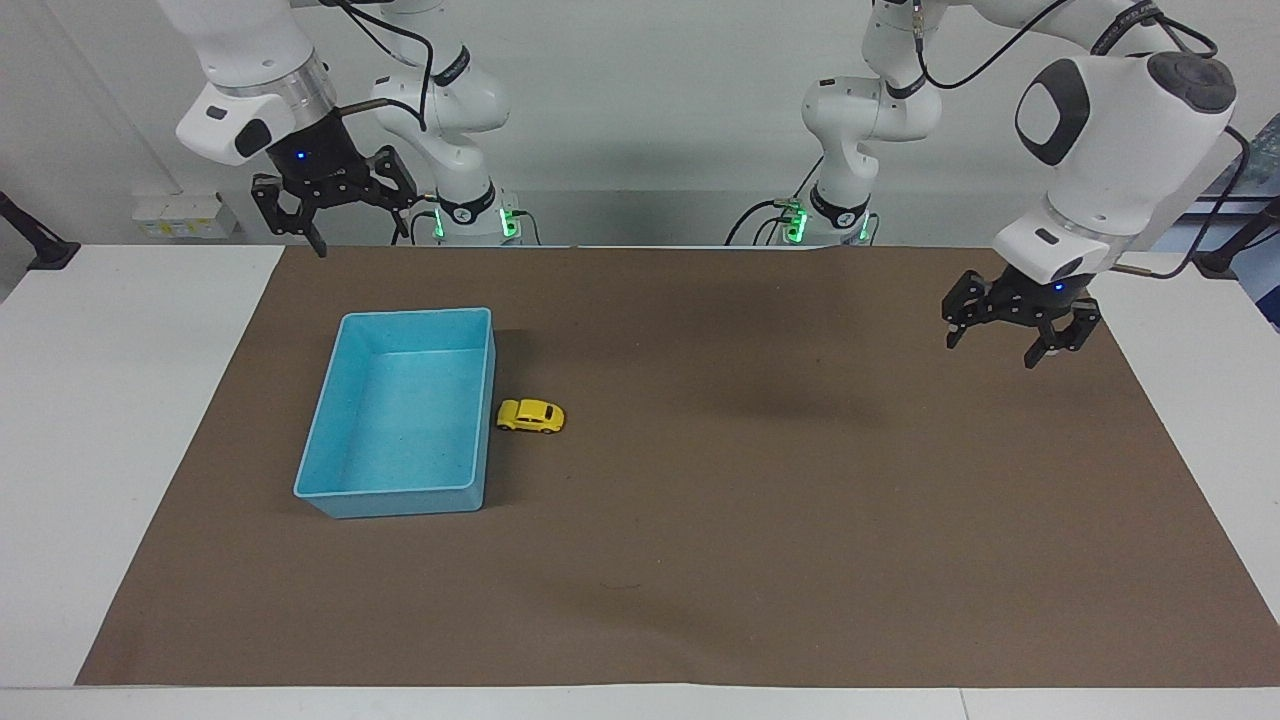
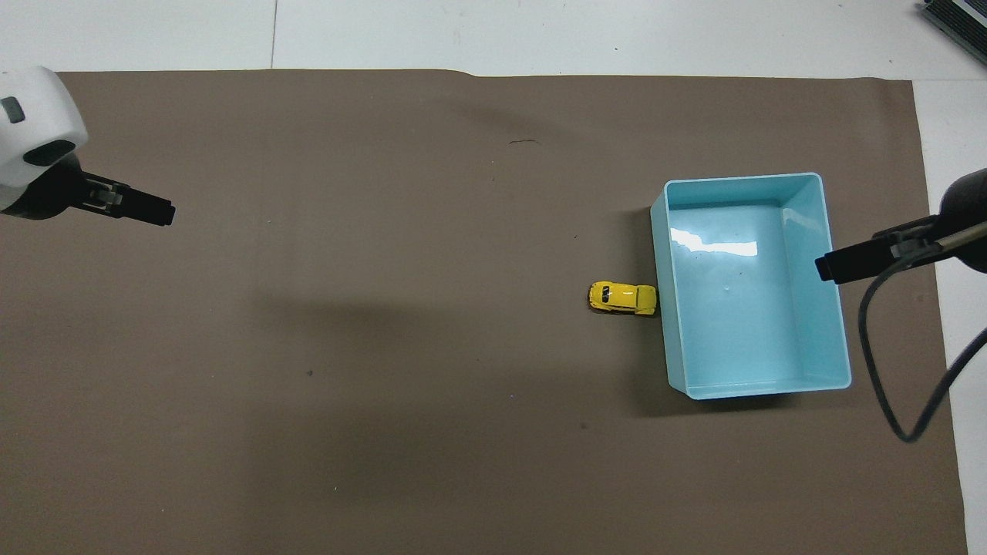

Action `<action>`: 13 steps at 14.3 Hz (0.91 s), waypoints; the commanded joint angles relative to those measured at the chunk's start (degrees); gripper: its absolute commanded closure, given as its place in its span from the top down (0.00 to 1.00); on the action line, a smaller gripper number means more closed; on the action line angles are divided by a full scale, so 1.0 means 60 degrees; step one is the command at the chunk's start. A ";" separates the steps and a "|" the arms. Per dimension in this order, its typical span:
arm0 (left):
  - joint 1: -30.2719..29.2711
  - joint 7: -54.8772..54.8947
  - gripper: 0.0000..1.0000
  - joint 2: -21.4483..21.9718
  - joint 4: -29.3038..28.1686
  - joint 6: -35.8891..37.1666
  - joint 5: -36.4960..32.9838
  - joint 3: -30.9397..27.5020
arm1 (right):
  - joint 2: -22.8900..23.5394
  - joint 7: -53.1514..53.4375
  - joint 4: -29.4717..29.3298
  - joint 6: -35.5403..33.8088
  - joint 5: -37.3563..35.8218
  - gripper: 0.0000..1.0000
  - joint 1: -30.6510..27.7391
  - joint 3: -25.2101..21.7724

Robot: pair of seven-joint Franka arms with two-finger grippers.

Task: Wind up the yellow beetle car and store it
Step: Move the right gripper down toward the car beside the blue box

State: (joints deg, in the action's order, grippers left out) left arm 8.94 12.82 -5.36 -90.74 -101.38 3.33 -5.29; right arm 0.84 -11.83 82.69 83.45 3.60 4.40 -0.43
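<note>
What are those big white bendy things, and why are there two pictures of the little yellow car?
Those are two robot arms, each ending in a black gripper. One picture looks at the robots from across the table; the other looks down from above their own end, so everything appears flipped. On the brown paper mat lies a tiny bright-yellow toy beetle car, beside the wall of an open light-blue plastic bin, not inside it. The left gripper hangs over the mat's edge at its arm's end of the table. The right gripper waits up by the mat's side edge near the bin. Both have their jaws open and hold nothing.
</note>
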 commanded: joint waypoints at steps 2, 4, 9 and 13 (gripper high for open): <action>-0.0317 -0.1783 1.00 0.0687 0.0152 0.1045 -0.0072 0.0135 | -0.0302 -0.1072 0.0427 0.0155 0.0220 1.00 0.0073 0.0056; -0.0362 -0.1772 1.00 0.0892 -0.0022 0.1530 -0.0072 0.0150 | -0.0462 -0.2256 0.0660 0.0155 0.0206 1.00 0.0073 0.0275; -0.0405 -0.1800 1.00 0.1128 -0.0258 0.2205 -0.0087 0.0135 | -0.1107 -0.4894 0.1861 0.0694 0.0147 1.00 0.0322 0.0598; -0.0406 -0.1786 1.00 0.1026 0.0004 0.2875 -0.0687 0.0150 | -0.0990 -0.6961 0.2432 0.1236 0.0147 1.00 0.0614 0.0613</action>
State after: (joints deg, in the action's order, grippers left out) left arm 7.58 2.51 -0.04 -90.67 -86.75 0.78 -5.33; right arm -3.84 -48.24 93.05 87.42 3.64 7.24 3.25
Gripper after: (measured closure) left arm 0.000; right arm 0.000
